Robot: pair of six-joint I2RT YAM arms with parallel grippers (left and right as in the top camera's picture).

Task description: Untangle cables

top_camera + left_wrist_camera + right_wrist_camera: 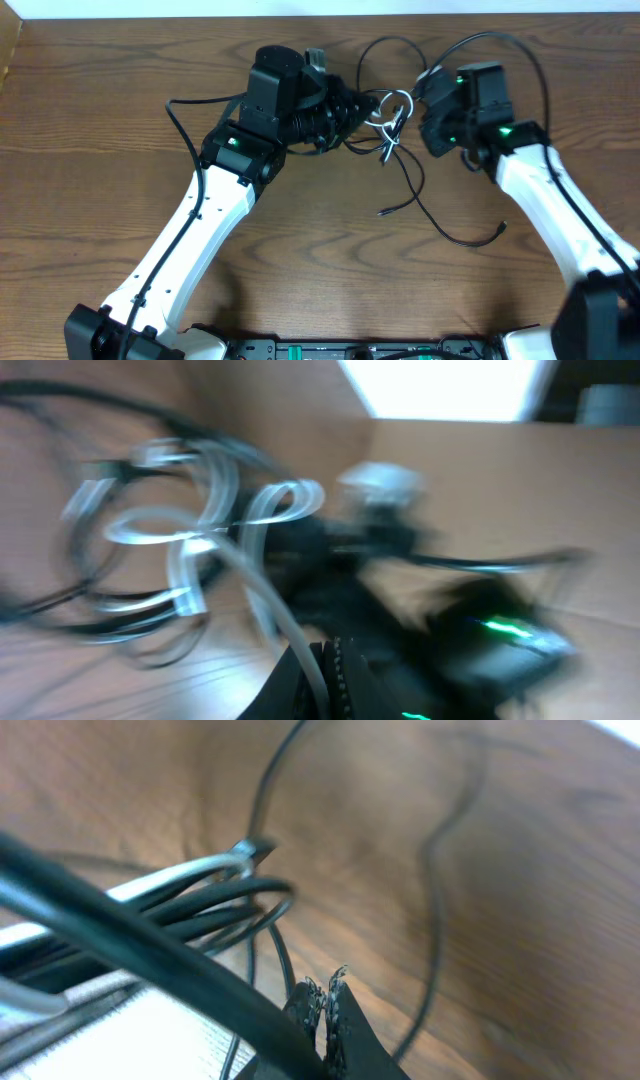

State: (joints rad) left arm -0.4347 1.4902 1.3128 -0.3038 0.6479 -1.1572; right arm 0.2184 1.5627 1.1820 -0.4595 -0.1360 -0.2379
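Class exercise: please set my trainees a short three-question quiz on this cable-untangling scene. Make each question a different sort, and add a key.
1. True or false: the thin white looped cord lies well apart from the thin black cords.
2. Multiple choice: the cords lie on A) a brown wooden table, B) a metal tray, C) a folded cloth.
3. Short answer: in the right wrist view, are the jaws of the right hand open or shut?
Key: 1 false, the white cord is tangled among the black ones; 2 A; 3 shut.
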